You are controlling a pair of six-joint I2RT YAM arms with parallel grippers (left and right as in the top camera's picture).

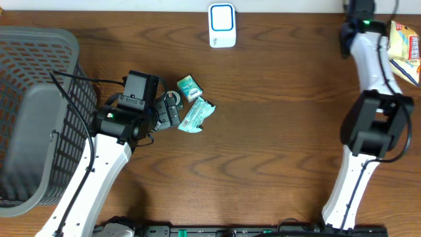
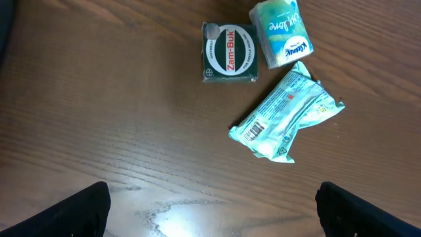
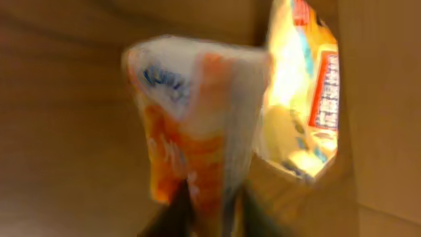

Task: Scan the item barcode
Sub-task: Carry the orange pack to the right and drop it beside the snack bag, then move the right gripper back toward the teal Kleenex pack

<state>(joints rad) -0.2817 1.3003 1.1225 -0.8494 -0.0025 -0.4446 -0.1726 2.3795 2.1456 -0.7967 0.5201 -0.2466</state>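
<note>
Across the whole shot runs a brown wood-grain desk (image 1: 263, 145), smooth with a bit of glare. Far left is a big grey plastic basket (image 1: 39, 66) with mesh walls. The left arm (image 1: 99, 164) is white tube with a black head. The left fingers (image 2: 72, 210) are spread wide around nothing, hanging just short of three small things. The right arm (image 1: 368, 66) reaches to the far right corner, by some glossy yellow bags (image 1: 406, 41). A white rounded scanner (image 1: 222, 25) with a blue ring sits at the back edge.

The right wrist view is super blurry. A soft orange-and-white packet (image 3: 191, 112) stands up from the right fingers (image 3: 176, 214), and I can't tell if they're clamped on it.

Smallest stuff:
- a crinkly teal wrapper (image 2: 286, 118), barcode on one end
- a squarish dark green Zam-Buk box (image 2: 229, 54)
- a puffy tissue pack (image 2: 281, 31) right beside the box
</note>
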